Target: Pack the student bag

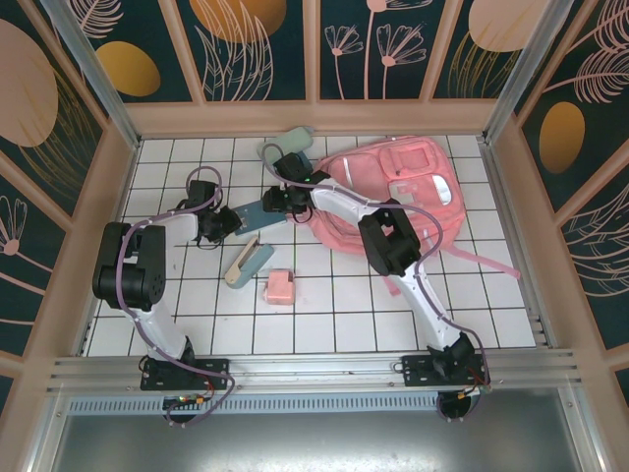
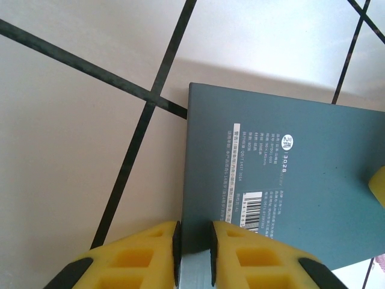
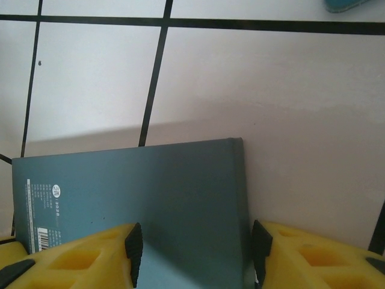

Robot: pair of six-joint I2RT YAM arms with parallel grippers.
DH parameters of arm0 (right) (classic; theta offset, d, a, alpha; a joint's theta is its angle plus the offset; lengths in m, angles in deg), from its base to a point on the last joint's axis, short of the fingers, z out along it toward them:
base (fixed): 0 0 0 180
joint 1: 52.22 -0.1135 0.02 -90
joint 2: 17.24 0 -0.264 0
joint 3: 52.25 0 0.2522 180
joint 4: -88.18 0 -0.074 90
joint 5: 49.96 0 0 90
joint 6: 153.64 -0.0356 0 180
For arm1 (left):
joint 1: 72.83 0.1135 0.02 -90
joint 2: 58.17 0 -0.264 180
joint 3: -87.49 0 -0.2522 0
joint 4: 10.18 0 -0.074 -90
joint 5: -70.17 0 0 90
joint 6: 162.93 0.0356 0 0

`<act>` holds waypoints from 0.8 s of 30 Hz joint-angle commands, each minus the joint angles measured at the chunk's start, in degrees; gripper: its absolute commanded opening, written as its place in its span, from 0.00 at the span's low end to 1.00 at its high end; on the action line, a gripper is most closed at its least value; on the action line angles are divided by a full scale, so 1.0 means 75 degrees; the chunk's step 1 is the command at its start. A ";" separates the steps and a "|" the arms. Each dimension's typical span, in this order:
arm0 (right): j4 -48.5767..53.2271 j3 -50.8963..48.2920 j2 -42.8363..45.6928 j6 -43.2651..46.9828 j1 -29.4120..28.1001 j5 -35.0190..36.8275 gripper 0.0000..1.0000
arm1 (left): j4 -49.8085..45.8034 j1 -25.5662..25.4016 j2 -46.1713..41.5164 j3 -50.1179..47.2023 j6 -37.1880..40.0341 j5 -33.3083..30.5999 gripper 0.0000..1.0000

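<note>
- The student bag [image 1: 413, 187] lies flat on the far right of the tiled table [image 1: 334, 324]; its straps trail toward the near right
- The left gripper [image 2: 194, 251] is pinched narrow on the thin edge of a teal box [image 2: 271, 174], close to one corner; the box's printed label and barcode face up
- The right gripper [image 3: 195, 256] stands half wide over the other end of that box; one pad sits clear of the box's edge; the other finger overlaps its face; whether it presses I cannot tell
- Seen from above, the teal box lies between the two grippers, just left of the bag
- A small pink box [image 1: 279, 287] and a tan-and-teal case [image 1: 246, 264] lie nearer, side by side; a pale teal pouch [image 1: 288, 145] lies far, left of the bag
</note>
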 commanded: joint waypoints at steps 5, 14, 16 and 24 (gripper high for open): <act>-0.1490 -0.1477 0.0267 -0.0160 -0.0282 -0.4278 0.51 | -0.0292 0.0003 0.0250 -0.0024 0.0184 0.0034 0.21; -0.3292 -0.1702 0.1515 -0.0906 -0.0142 -0.5697 0.48 | -0.0365 0.0006 0.0174 0.0097 0.0269 0.0008 0.21; -0.3329 -0.1778 0.1610 -0.0839 -0.0109 -0.5579 0.48 | -0.0369 0.0006 0.0166 0.0104 0.0269 0.0033 0.21; -0.1367 -0.0902 0.0871 -0.0356 -0.0161 -0.3885 0.48 | -0.0345 0.0007 0.0123 0.0094 0.0272 0.0114 0.21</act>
